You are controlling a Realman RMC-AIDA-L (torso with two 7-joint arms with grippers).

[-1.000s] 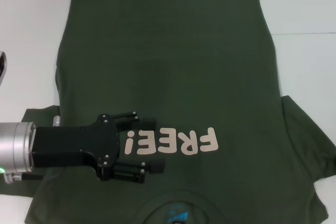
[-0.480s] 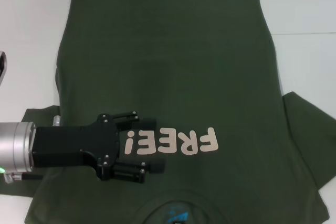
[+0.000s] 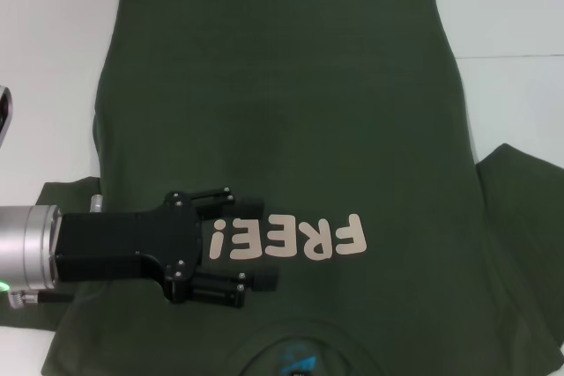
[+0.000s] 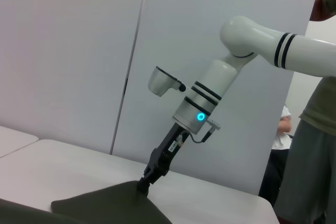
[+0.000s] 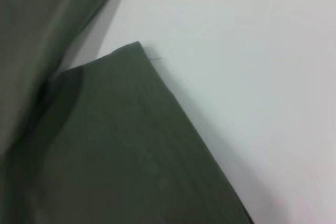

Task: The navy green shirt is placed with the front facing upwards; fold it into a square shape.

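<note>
The navy green shirt (image 3: 282, 129) lies front up on the white table (image 3: 511, 85), with the cream "FREE!" letters (image 3: 286, 237) and the collar near me. My left gripper (image 3: 266, 242) is open and hovers over the shirt's chest, its fingers either side of the "!". My right gripper is out of the head view. The left wrist view shows it (image 4: 143, 184) far off, its tips closed on the corner of the shirt's sleeve (image 4: 110, 202). The right wrist view shows that sleeve (image 5: 121, 145) over the table.
A grey part of my left arm shows at the head view's left edge. A person (image 4: 307, 129) stands beyond the table in the left wrist view. A seam (image 3: 511, 56) crosses the table at the right.
The sleeve at the right edge of the head view has shifted outward to the right, away from the shirt's body. My left gripper has stayed in place.
</note>
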